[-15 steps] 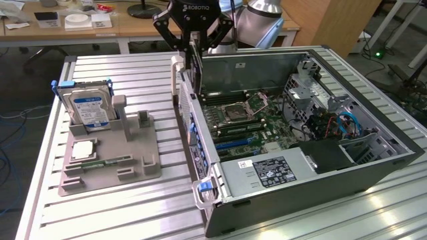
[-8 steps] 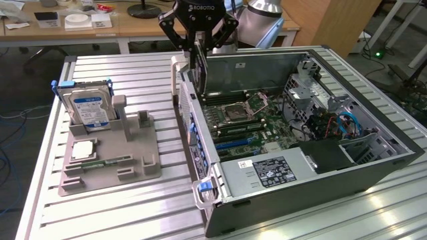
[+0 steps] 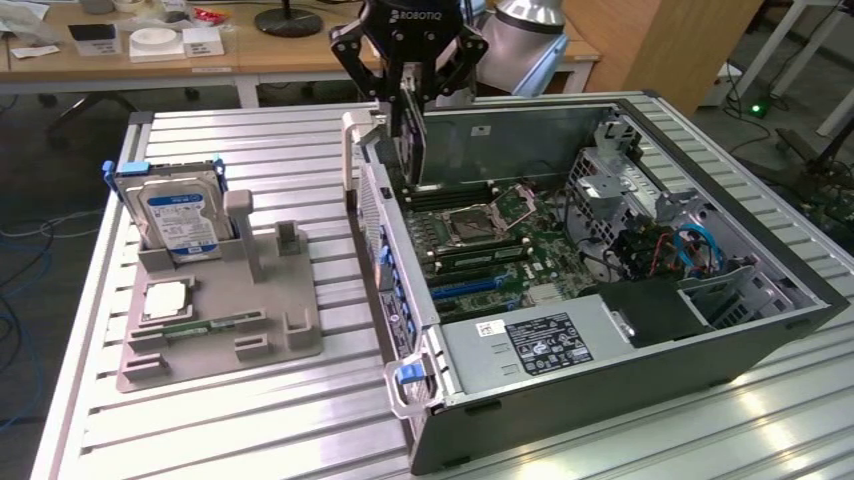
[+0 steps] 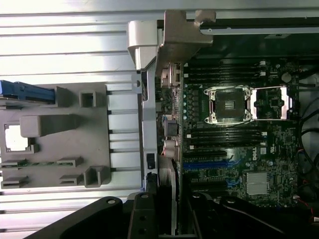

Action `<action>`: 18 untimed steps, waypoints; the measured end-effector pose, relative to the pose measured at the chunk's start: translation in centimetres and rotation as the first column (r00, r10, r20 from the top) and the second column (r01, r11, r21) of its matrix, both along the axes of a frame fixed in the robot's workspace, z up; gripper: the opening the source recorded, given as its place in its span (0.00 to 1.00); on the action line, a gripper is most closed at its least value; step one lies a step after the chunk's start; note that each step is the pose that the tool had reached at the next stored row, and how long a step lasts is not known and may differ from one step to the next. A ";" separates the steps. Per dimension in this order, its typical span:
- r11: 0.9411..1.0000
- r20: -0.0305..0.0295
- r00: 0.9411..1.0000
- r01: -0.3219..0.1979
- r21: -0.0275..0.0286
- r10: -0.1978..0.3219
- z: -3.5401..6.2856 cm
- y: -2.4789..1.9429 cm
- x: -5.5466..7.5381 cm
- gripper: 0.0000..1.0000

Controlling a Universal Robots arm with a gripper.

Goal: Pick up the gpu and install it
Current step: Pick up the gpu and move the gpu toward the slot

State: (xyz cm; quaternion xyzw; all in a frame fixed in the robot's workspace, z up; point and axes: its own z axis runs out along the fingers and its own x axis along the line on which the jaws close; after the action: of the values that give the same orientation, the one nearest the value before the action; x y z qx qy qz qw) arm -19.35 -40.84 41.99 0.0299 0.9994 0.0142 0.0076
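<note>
While the pincer point(image 3: 416, 90) clamps narrow on the gpu point(image 3: 418, 140), the card hangs upright over the open computer case point(image 3: 747, 310), just inside its wall on the exterior view's left, above the motherboard point(image 3: 494, 250). Hard drive point(image 3: 180, 220) stands on the worktop point(image 3: 267, 420).

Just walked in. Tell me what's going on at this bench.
The robot arm has the gpu clamped in its jaws, hanging on edge above the open computer case. The card hangs over the motherboard, close to the case wall on the exterior view's left, and is not yet seated in a slot. Beside the case, the hard drive stands in the grey holder.
</note>
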 end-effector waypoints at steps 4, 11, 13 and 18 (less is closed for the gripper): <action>1.000 0.000 1.000 0.000 0.000 0.000 0.00 0.00 0.5 0.27; 1.000 0.000 1.000 0.000 0.000 0.000 0.00 0.00 1.3 0.27; 1.000 0.000 1.000 0.000 0.000 0.000 0.00 0.00 1.5 0.27; 1.000 0.000 1.000 0.000 0.000 0.000 0.00 0.00 2.2 0.27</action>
State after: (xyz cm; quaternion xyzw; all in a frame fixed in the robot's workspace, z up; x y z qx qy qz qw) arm -17.18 -40.84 41.99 0.0299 0.9994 0.0142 0.0076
